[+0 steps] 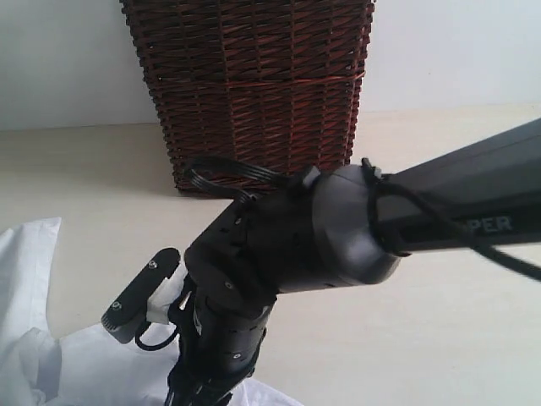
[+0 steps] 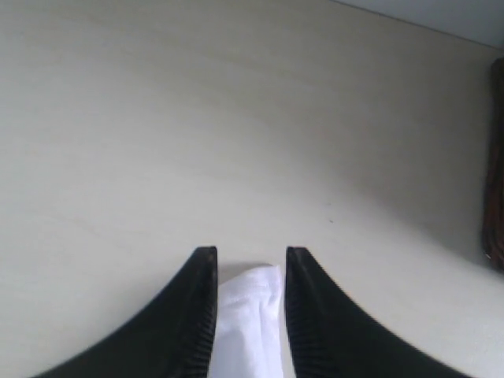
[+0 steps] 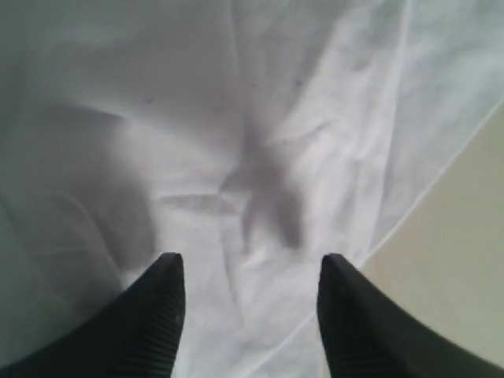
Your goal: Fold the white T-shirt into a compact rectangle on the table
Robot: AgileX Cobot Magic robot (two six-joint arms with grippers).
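The white T-shirt [image 1: 84, 364] lies crumpled at the lower left of the table [image 1: 456, 338] in the exterior view. My right arm [image 1: 338, 228] reaches across and down to it, with the fingertips cut off by the frame's bottom edge. In the right wrist view my right gripper [image 3: 250, 260] stands open just above wrinkled white cloth [image 3: 236, 142], close to the shirt's edge and bare table [image 3: 465, 260]. My left gripper [image 2: 250, 256] is partly open, high over the tabletop [image 2: 197, 118]. The lettering and the neck tag are hidden.
A tall dark brown wicker basket [image 1: 254, 85] stands at the back middle of the table against the pale wall. Its edge shows as a dark strip [image 2: 494, 157] in the left wrist view. Bare tabletop stretches to the right of the arm.
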